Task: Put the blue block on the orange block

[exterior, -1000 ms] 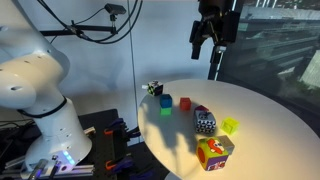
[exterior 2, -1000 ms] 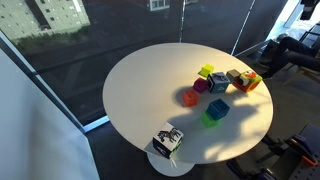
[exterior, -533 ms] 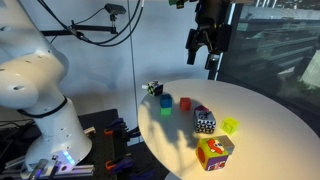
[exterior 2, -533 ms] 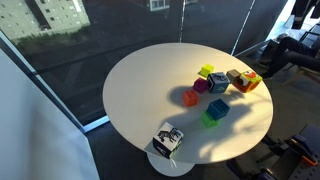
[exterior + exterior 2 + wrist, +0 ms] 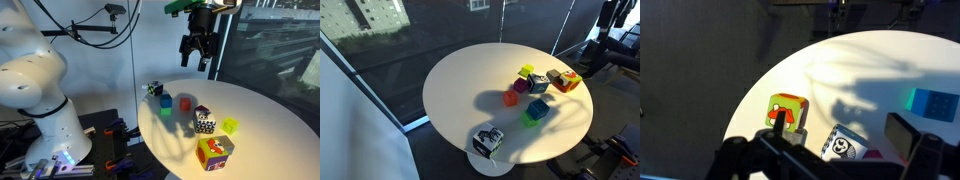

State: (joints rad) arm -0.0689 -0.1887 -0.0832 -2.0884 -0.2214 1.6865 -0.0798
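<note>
Blue small plain cube (image 5: pixel 538 107) near small red-orange cube (image 5: pixel 510 98) on round white table (image 5: pixel 460 80); black claw (image 5: pixel 195 60) spread wide, empty, high above; markings on black-and-white cube (image 5: pixel 845 145) blurred

The gripper (image 5: pixel 195 61) is seen raised in an exterior view, pointed downward and slightly tilted. Its 2 fingers (image 5: pixel 185 58) are spread wide apart, and nothing is gripped between them. The dark wrist (image 5: pixel 200 22) above it is held roughly upright. The white arm (image 5: pixel 35 80) is seen at the side of that view, with its thick rounded links stacked over a broad base. In the wrist view the 2 fingers (image 5: pixel 736 152) are shown as dark shapes along the lower edge. They are set far apart, and nothing is clamped between them.
</note>
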